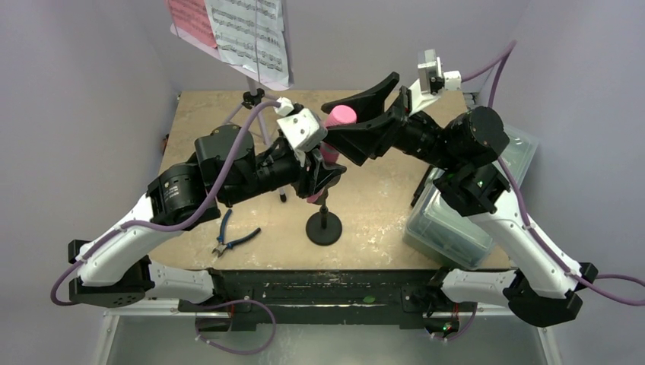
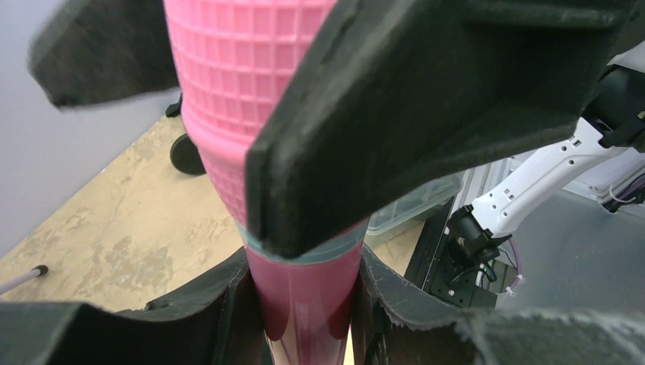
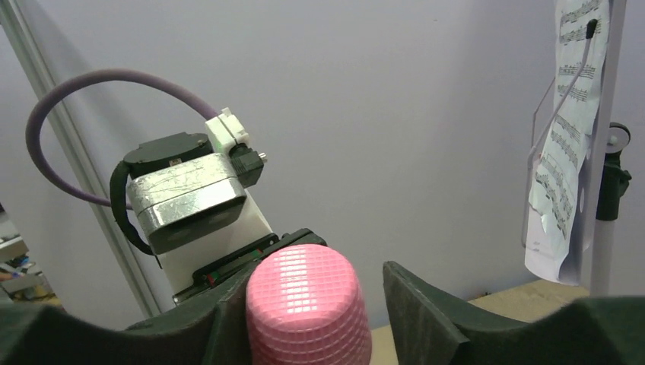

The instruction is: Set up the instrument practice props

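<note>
Left end effector (image 1: pixel 319 173) clamped on the lower handle of the pink microphone (image 1: pixel 340 115), holding it upright directly above the black round-based pole (image 1: pixel 325 226) mid-tabletop (image 1: pixel 380 199); cannot tell whether it is seated. Right end effector (image 3: pixel 312 293) straddles the microphone's mesh head, jaws apart, a gap showing on one side. Sheet-music pages (image 1: pixel 251 34) stand at the back edge.

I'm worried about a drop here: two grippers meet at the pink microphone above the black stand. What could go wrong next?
The right gripper straddles the head of the microphone while the left gripper clamps its handle; an off-centre squeeze could twist it loose. If it slips, it may fall onto the black stand below and topple it. The crowded arms could also nudge the tripod behind.
</note>
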You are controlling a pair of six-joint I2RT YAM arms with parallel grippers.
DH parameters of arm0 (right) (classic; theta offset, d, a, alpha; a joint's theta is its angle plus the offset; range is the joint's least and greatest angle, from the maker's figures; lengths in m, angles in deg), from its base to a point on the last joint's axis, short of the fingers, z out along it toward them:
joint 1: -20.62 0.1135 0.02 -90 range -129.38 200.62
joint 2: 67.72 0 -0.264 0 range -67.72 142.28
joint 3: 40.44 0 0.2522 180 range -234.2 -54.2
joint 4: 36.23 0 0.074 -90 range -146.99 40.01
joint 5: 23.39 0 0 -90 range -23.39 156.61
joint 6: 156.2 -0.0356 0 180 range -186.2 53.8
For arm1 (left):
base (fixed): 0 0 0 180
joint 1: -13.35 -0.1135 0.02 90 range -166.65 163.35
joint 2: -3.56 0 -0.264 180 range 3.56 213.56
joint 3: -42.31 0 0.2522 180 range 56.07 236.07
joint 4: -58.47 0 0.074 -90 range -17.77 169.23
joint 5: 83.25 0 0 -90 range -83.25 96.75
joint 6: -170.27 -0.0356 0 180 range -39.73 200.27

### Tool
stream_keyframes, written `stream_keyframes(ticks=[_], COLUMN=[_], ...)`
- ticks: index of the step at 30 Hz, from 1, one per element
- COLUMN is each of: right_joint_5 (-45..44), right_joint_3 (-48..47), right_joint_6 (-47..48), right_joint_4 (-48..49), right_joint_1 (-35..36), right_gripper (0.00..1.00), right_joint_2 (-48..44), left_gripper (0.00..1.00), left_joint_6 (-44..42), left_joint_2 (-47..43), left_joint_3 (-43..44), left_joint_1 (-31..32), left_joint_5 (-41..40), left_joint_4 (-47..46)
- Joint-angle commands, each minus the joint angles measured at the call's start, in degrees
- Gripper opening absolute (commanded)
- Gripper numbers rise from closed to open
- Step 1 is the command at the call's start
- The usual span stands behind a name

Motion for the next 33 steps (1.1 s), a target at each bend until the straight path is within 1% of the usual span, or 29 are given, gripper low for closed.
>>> stream_keyframes(ticks=[1, 4, 5, 6, 7, 8, 9, 10, 12, 13, 14, 17, 21, 23, 29, 33], right_joint_5=[-0.87, -0.68, -0.61, -1.00, -2.03, -3.80, -5.10, -6.08, -8.04, -8.90, -9.75, -11.69, -11.69, -11.13, -12.19, -14.59], right_joint_3=[-0.97, -0.04, -0.02, -0.33, -1.08, -1.88, -2.80, -3.98, -6.71, -8.12, -9.34, -10.87, -11.10, -12.62, -14.79, -14.58], right_joint_6=[1.68, 1.94, 2.13, 2.41, 2.96, 3.70, 4.55, 5.76, 8.59, 10.26, 11.67, 14.53, 15.73, 16.70, 20.63, 24.45], right_joint_4=[-1.10, -0.49, -0.13, -0.18, -0.98, -1.60, -2.68, -3.47, -7.50, -9.56, -11.48, -13.96, -13.51, -14.43, -16.79, -19.06], right_joint_1=[0.88, 1.32, 1.49, 1.67, 1.77, 1.88, 1.91, 1.91, 1.91, 1.93, 1.91, 1.91, 1.97, 2.04, 3.14, 5.53], right_gripper=[0.55, 0.44, 0.35, 0.18, 0.02, 0.00, 0.00, 0.00, 0.00, 0.00, 0.00, 0.00, 0.00, 0.00, 0.00, 0.00], right_joint_2=[-0.16, -0.35, -0.24, -0.07, -0.02, 0.02, 0.03, 0.26, 1.10, 1.73, 2.34, 3.22, 4.11, 5.33, 7.67, 8.42], left_gripper=[0.00, 0.00, 0.00, 0.00, 0.00, 0.09, 0.22, 0.40, 0.82, 0.91, 0.95, 0.99, 1.00, 1.00, 0.99, 0.97], left_joint_6=[1.37, 1.66, 1.72, 2.09, 2.58, 3.17, 3.29, 3.45, 3.68, 3.68, 3.73, 5.29, 8.64, 10.55, 14.68, 17.01], left_joint_2=[-0.85, -0.57, -0.44, -0.23, -0.02, -0.09, -0.62, -1.42, -4.08, -5.66, -7.46, -13.48, -21.50, -23.87, -25.32, -25.19], left_joint_3=[1.92, 2.30, 2.53, 2.84, 3.14, 3.43, 3.38, 2.77, 0.73, -0.77, -2.15, -7.24, -14.08, -16.44, -22.21, -26.42], left_joint_1=[0.22, 0.21, 0.21, 0.21, 0.21, 0.21, 0.21, 0.21, 0.22, 0.22, 0.21, 0.23, 0.26, 0.30, 0.23, 0.30], left_joint_5=[1.23, 0.81, 0.85, 0.59, -0.47, -1.80, -2.88, -4.03, -5.22, -5.18, -5.54, -9.51, -16.46, -19.46, -21.95, -21.86], left_joint_4=[-2.13, -2.37, -2.47, -2.45, -2.35, -2.00, -1.70, -1.52, -1.13, -0.88, -0.29, 1.53, 1.04, 1.90, 3.24, 1.16])
